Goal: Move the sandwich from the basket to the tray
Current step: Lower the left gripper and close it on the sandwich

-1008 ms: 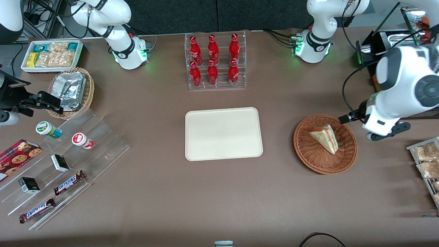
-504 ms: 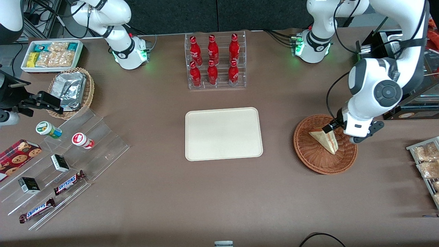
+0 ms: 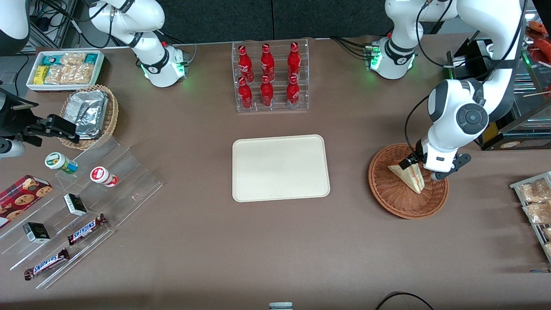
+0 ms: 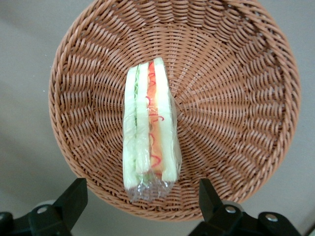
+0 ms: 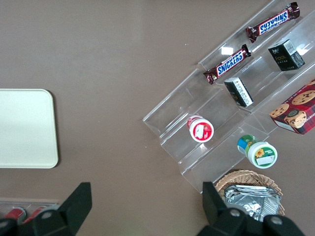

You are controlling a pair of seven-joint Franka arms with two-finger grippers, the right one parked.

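Observation:
The sandwich (image 3: pixel 408 176), a clear-wrapped wedge of white bread with red and green filling, lies in the round reddish-brown wicker basket (image 3: pixel 387 196) toward the working arm's end of the table. The wrist view shows the sandwich (image 4: pixel 150 128) on edge in the basket (image 4: pixel 236 98). My left gripper (image 3: pixel 424 169) hangs open above the basket's rim farther from the front camera, over the sandwich's thick end, not touching it. Its black fingers (image 4: pixel 74 199) stand wide apart, one on each side of the wrapped end. The cream tray (image 3: pixel 280 168) lies bare at the table's middle.
A clear rack of red bottles (image 3: pixel 270 77) stands farther from the front camera than the tray. A wire rack of snack packets (image 3: pixel 533 202) sits near the basket at the table's edge. A tan basket of foil packets (image 3: pixel 90 114) and acrylic shelves of snacks (image 3: pixel 73 206) lie toward the parked arm's end.
My left arm has come down over the basket. The gripper now hangs above the sandwich. The sandwich has not moved.

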